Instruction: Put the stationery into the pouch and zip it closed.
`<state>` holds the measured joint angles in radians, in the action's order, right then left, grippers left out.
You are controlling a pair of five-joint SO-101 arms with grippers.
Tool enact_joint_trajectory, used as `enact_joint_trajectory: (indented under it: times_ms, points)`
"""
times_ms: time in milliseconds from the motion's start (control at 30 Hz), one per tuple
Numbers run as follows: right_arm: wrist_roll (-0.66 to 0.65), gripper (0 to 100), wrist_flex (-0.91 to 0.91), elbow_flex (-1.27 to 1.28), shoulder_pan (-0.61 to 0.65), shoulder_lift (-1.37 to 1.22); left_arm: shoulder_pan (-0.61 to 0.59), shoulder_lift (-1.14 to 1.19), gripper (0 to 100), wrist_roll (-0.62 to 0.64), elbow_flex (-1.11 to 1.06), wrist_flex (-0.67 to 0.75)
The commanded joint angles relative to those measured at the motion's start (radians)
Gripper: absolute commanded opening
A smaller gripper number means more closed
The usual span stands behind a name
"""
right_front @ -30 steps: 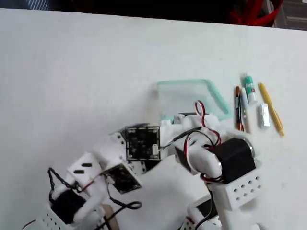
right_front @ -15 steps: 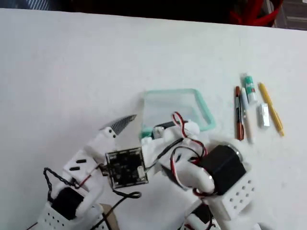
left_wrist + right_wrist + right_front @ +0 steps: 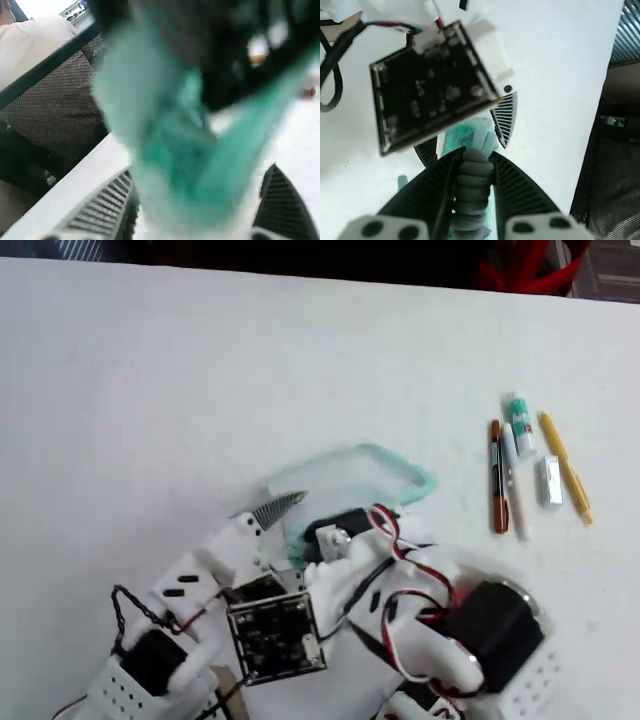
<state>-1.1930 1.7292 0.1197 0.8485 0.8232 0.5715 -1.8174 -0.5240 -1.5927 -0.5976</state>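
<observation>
The clear pouch [image 3: 350,483] with a teal edge lies crumpled just ahead of both arms. My right gripper [image 3: 327,537] is shut on its near edge; in the right wrist view its jaws [image 3: 472,162] pinch a grey knotted pull and teal pouch material [image 3: 468,136]. My left gripper [image 3: 285,522] is at the pouch's left corner, open, with the teal pouch [image 3: 175,150] filling the gap between its ribbed fingers [image 3: 107,210]. The stationery lies to the right of the pouch: a red pen [image 3: 497,478], a white pen [image 3: 511,468], a green tube [image 3: 519,423], a yellow pen [image 3: 566,468] and a small white block [image 3: 548,481].
The left arm's circuit board [image 3: 430,100] hangs very close over the right gripper. The white table [image 3: 200,370] stretches wide to the left and back. Dark chairs and red cable [image 3: 530,265] lie beyond the far edge.
The pouch has been dragged left and toward the arms and has crumpled. The right arm drew back toward the near edge; the left finger now sits at the pouch's corner.
</observation>
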Motion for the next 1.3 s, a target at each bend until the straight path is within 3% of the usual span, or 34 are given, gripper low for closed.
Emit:
enact_joint_trajectory:
  times_ms: [0,167,300,433,533,633,800,1000,1267]
  points:
    - [0.011,1.7,-0.002,-0.008,-0.061,-0.013,0.015,-0.008,22,0.075,0.1,0.017]
    - [0.012,1.7,-0.002,-0.089,-0.15,-0.022,0.016,-0.008,2,0.083,0.123,0.017]
    - [0.054,1.7,-0.004,-0.127,-0.16,-0.024,0.019,-0.008,4,0.095,0.141,0.023]
    - [0.117,1.7,-0.01,-0.158,-0.157,-0.077,0.018,-0.008,2,0.279,0.242,-0.009]
    - [0.189,1.7,-0.012,-0.23,-0.156,-0.148,0.05,-0.005,2,0.425,0.374,-0.135]
    - [0.256,1.7,-0.012,-0.319,-0.16,-0.208,0.11,-0.005,2,0.4,0.442,-0.239]
    - [0.316,1.7,-0.012,-0.394,-0.16,-0.265,0.117,-0.005,2,0.387,0.393,-0.29]
    - [0.35,1.7,-0.012,-0.376,-0.17,-0.268,0.007,-0.005,2,0.388,0.336,-0.288]
    - [0.42,1.7,-0.099,-0.37,-0.389,-0.278,-0.073,-0.005,2,0.394,0.322,-0.295]
